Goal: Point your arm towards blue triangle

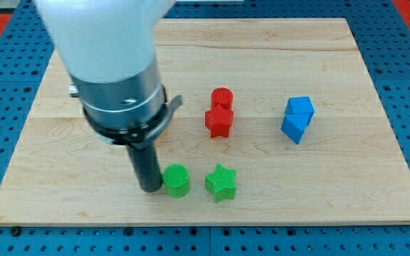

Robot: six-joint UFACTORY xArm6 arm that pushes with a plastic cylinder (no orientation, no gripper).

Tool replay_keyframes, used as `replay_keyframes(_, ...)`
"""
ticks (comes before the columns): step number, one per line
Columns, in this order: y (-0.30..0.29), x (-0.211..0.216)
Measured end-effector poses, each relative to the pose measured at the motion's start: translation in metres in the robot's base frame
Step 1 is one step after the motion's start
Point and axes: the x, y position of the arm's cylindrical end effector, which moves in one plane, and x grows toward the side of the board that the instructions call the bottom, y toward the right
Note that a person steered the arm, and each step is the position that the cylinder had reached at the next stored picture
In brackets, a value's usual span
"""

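Observation:
Two blue blocks sit touching at the view's right: one (pixel 300 107) nearer the top and a wedge-like one (pixel 294 128) just below it; I cannot tell for sure which is the triangle. My tip (pixel 150 189) rests on the board at the lower middle left, touching the left side of a green cylinder (pixel 176 180). The blue blocks are far to the tip's right and a little higher in the view.
A green star (pixel 221 182) lies right of the green cylinder. A red cylinder (pixel 221 98) and a red star (pixel 219 121) touch in the middle. The wooden board (pixel 361 178) lies on a blue pegboard. The arm's bulky body (pixel 119 78) covers the upper left.

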Motion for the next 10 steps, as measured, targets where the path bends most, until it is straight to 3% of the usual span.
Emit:
replay_keyframes(1, 0.034, 0.0)
replay_keyframes(2, 0.026, 0.0)
replay_keyframes(3, -0.024, -0.015)
replay_keyframes(4, -0.03, -0.047)
replay_keyframes(5, -0.005, -0.062)
replay_keyframes(8, 0.163, -0.058)
replay_keyframes(10, 0.191, -0.036)
